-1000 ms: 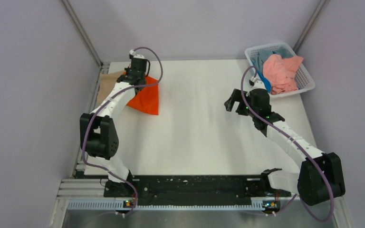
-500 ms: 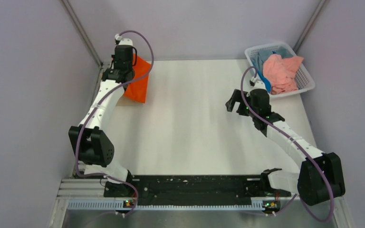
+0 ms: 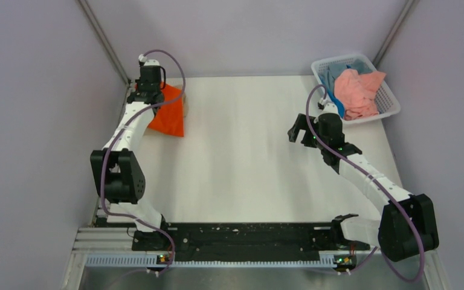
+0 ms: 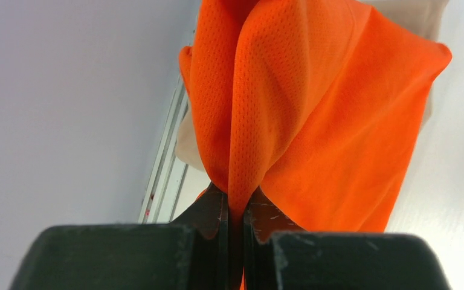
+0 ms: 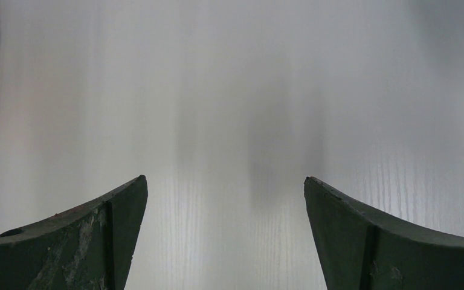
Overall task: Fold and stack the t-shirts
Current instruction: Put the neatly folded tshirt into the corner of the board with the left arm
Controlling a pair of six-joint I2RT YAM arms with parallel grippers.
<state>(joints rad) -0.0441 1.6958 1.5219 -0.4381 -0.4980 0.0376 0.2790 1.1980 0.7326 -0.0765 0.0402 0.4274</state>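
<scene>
Jaws of the left gripper (image 4: 234,208) are clenching a pinched fold of the orange t-shirt (image 3: 169,118), a fine mesh knit spreading from them in a pointed wedge at the table's (image 3: 248,157) 10 o'clock corner, partly covering the tan-beige t-shirt (image 4: 420,15). Compared with a second ago, it is lying farther toward that corner. Jaws of the right gripper (image 5: 226,229) are standing released over bare table at 3 o'clock, unmoved.
</scene>
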